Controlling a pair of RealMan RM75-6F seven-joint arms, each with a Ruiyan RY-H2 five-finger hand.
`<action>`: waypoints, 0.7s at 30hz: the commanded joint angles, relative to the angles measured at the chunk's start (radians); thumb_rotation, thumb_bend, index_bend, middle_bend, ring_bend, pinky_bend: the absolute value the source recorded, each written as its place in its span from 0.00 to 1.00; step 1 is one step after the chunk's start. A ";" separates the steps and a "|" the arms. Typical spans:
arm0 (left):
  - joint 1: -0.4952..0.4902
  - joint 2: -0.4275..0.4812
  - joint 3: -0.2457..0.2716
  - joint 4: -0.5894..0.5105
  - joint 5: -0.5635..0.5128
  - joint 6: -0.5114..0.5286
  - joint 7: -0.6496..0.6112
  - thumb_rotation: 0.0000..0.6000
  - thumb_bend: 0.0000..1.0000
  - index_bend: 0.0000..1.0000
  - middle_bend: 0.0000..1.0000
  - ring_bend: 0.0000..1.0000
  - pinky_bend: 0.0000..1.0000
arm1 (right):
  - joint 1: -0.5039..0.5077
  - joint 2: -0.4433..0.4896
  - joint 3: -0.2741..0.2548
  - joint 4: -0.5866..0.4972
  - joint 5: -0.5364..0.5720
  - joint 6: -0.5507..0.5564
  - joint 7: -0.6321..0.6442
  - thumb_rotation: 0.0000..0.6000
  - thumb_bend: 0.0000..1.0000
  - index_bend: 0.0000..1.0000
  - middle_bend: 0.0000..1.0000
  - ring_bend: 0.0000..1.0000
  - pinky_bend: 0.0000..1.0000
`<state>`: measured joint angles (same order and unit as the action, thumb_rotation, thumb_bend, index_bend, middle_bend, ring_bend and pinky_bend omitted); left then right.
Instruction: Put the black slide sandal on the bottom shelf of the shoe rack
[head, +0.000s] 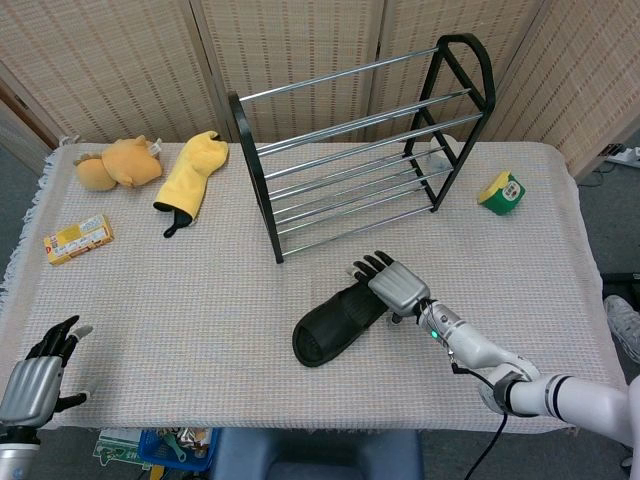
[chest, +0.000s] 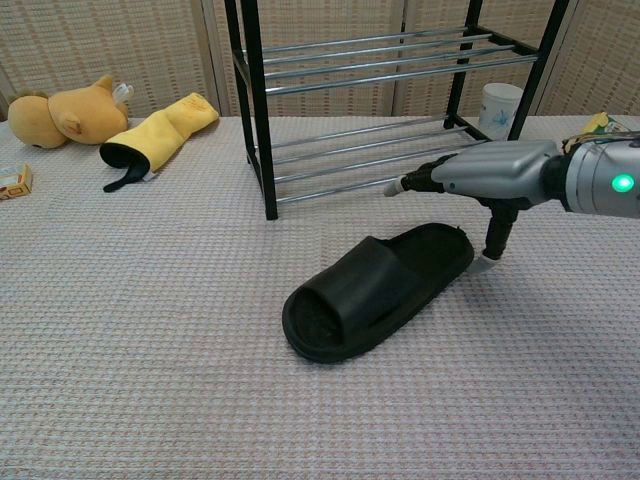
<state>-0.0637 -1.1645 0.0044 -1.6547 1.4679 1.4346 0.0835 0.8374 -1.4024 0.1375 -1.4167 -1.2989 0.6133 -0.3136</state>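
Note:
The black slide sandal (head: 335, 320) (chest: 375, 290) lies flat on the tablecloth in front of the shoe rack (head: 350, 150) (chest: 360, 60), its open toe end facing the near left. My right hand (head: 393, 282) (chest: 495, 170) hovers flat over the sandal's far right end, fingers stretched toward the rack's bottom rails (chest: 340, 185). Its thumb (chest: 492, 245) hangs down beside the sandal's end; I cannot tell if it touches. It holds nothing. My left hand (head: 35, 375) rests open at the near left table edge, seen only in the head view.
A yellow plush toy (head: 120, 162) (chest: 65, 112), a yellow mitten (head: 190, 172) (chest: 160, 138) and a yellow box (head: 78, 238) lie at the left. A green box (head: 501, 192) (chest: 600, 142) sits right of the rack, a white cup (chest: 500, 108) behind it.

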 joint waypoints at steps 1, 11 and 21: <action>0.000 -0.001 0.000 -0.001 -0.003 -0.002 0.002 1.00 0.27 0.20 0.08 0.10 0.26 | 0.033 -0.038 -0.008 0.051 0.038 -0.041 -0.020 1.00 0.00 0.00 0.04 0.00 0.00; 0.007 0.002 0.001 -0.002 -0.013 0.000 0.002 1.00 0.27 0.20 0.08 0.10 0.26 | 0.093 -0.100 -0.042 0.138 0.119 -0.095 -0.079 1.00 0.00 0.00 0.07 0.00 0.00; 0.009 0.003 0.001 -0.001 -0.011 0.002 -0.001 1.00 0.27 0.20 0.08 0.10 0.26 | 0.108 -0.097 -0.067 0.141 0.151 -0.077 -0.086 1.00 0.00 0.04 0.19 0.00 0.00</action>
<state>-0.0545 -1.1619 0.0055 -1.6561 1.4566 1.4369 0.0824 0.9463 -1.5006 0.0718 -1.2747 -1.1484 0.5353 -0.4007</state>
